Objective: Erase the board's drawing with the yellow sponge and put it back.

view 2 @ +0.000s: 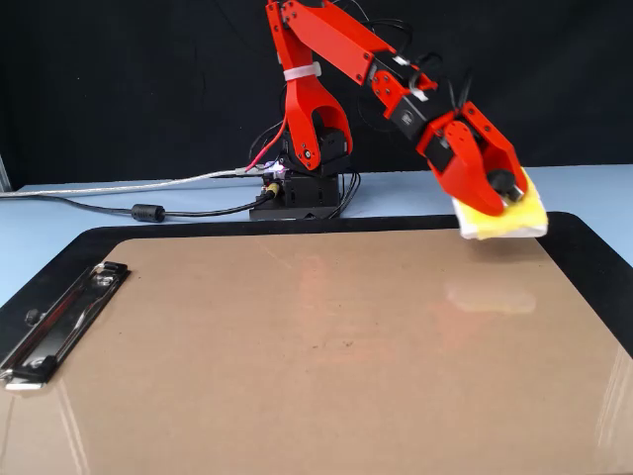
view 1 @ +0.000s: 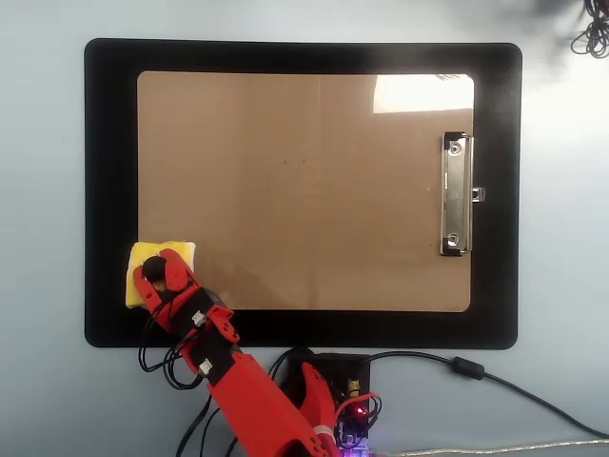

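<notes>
Bench: pale blue flat bench (view 1: 48, 400) (view 2: 59, 223) that carries everything, with a black backdrop behind it in the fixed view.
Mat: large black rectangular mat with rounded corners (view 1: 109, 190) (view 2: 593, 247), lying flat on the bench under the board and showing as a dark border on all sides.
Board: large tan-brown rectangular clipboard (view 1: 304, 190) (view 2: 316, 356) centred on the mat; its silver metal clip (view 1: 457, 195) (view 2: 59, 322) sits at the right short side in the overhead view and at the left in the fixed view.
Arm: red plastic arm (view 1: 257, 409) (view 2: 336, 49) rising from a base at the bench's near edge in the overhead view, reaching to the lower left there — to the right in the fixed view.
End effector: red end effector (view 1: 160, 276) (view 2: 509, 188), clenched on the black round knob of the sponge, the jaws narrowly apart around it.
Sponge: small square yellow sponge with a white underlayer (view 1: 143, 259) (view 2: 514, 220), grasped by the end effector over the board's lower-left corner in the overhead view, overlapping the mat border; in the fixed view it hangs tilted — seemingly just clear of the surface, though I cannot be sure.
Drawing: only a few faint dark specks (view 1: 295, 162) (view 2: 331, 344) show near the board's middle, too small to read as strokes.
</notes>
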Motion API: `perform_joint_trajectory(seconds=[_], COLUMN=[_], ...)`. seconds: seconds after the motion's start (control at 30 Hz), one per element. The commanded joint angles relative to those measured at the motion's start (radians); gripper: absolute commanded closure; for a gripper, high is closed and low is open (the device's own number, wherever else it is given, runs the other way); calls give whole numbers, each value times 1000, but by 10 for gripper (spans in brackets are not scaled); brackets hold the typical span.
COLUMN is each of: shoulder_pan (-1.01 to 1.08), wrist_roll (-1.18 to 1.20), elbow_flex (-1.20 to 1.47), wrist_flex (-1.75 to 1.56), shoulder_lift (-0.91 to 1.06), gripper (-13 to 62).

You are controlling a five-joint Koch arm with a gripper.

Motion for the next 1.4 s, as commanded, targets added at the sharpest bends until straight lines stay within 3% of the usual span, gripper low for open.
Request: perform_joint_trajectory(seconds=[0.0,0.23,0.27,0.37,0.43,0.7,0.83,1.03,1.17,1.37], shoulder_pan=[-17,-23,-23,-23,-25,-31,-28,26,279,723], wrist_roll=[-11,-11,-11,-11,-11,-18,-21,-17,54,525], elbow_flex=[-17,-8,-5,-8,-9,-11,-8,-89,-282,-316], wrist_flex=[-114,-156,-156,-158,-158,-153,-92,508,950,1224], shoulder_lift=[-6,-60,-60,-58,-54,-12,137,477,491,492], gripper=[575,566,526,236,163,158,158,161,161,160])
